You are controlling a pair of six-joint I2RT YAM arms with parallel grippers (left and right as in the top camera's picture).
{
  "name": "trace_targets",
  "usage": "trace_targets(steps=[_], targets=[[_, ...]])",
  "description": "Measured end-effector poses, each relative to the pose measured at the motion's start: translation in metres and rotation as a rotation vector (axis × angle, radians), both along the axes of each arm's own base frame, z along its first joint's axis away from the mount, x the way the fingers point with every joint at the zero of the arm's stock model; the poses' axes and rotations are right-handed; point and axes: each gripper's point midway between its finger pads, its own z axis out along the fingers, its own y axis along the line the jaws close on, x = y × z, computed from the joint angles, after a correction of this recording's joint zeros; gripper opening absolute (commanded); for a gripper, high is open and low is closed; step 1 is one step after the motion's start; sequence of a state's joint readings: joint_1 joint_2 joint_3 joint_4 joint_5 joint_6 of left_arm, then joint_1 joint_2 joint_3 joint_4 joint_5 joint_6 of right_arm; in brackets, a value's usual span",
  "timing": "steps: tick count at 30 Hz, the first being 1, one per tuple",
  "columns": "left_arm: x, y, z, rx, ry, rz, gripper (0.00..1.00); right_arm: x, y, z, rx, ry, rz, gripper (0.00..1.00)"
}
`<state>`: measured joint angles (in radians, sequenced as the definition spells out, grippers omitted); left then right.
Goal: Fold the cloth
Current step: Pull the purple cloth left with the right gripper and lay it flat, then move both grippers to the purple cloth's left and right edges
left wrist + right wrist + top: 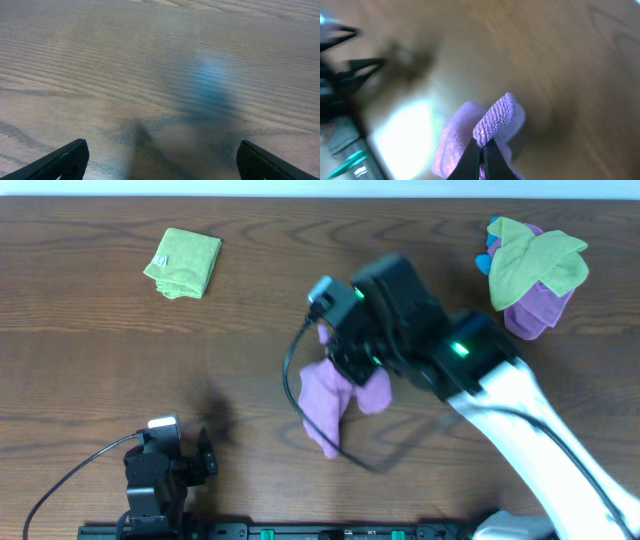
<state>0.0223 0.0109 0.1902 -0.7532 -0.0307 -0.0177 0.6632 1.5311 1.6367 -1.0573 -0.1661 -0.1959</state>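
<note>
A purple cloth (pixel 326 402) hangs bunched near the table's middle, pinched and lifted by my right gripper (pixel 345 355). In the right wrist view the right gripper (pixel 482 145) is shut on a fold of the purple cloth (pixel 495 116), the rest drooping below over the wood. My left gripper (pixel 160 470) rests near the front left edge, far from the cloth. In the left wrist view the left gripper (pixel 162 160) is open with only bare wood between its fingers.
A folded green cloth (pixel 184 263) lies at the back left. A pile of green, purple and blue cloths (pixel 532 270) sits at the back right. A black cable (pixel 290 380) loops beside the right arm. The table's front rail (pixel 300 532) runs along the bottom.
</note>
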Motion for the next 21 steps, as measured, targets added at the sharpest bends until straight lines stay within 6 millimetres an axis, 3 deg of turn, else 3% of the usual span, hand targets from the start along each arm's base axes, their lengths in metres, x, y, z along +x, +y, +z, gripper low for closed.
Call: trace_targets(steps=[3,5,6,7,10,12,14,17,21], targets=[[0.000,0.000,0.000,0.000,0.000,0.000,0.95,0.062,0.002,-0.030,-0.047,-0.070,-0.073,0.02],[0.000,0.000,0.000,0.000,0.000,0.000,0.95,0.121,-0.002,-0.048,-0.056,-0.172,-0.164,0.48],[0.000,0.000,0.000,0.000,0.000,0.000,0.95,0.156,-0.013,-0.059,-0.072,-0.233,-0.229,0.65],[0.000,0.000,0.000,0.000,0.000,0.000,0.95,0.193,-0.027,-0.065,-0.082,-0.311,-0.310,0.73],[0.000,0.000,0.000,0.000,0.000,0.000,0.95,0.245,-0.086,-0.091,-0.188,-0.388,-0.501,0.99],[0.000,0.000,0.000,0.000,0.000,0.000,0.95,0.254,-0.116,-0.095,-0.251,-0.406,-0.571,0.99],[0.000,0.000,0.000,0.000,0.000,0.000,0.95,0.256,-0.133,-0.086,-0.279,-0.430,-0.621,0.99],[0.000,0.000,0.000,0.000,0.000,0.000,0.95,0.246,-0.135,-0.065,-0.288,-0.448,-0.634,0.99],[0.000,0.000,0.000,0.000,0.000,0.000,0.96,0.205,-0.134,-0.035,-0.234,-0.370,-0.621,0.99]])
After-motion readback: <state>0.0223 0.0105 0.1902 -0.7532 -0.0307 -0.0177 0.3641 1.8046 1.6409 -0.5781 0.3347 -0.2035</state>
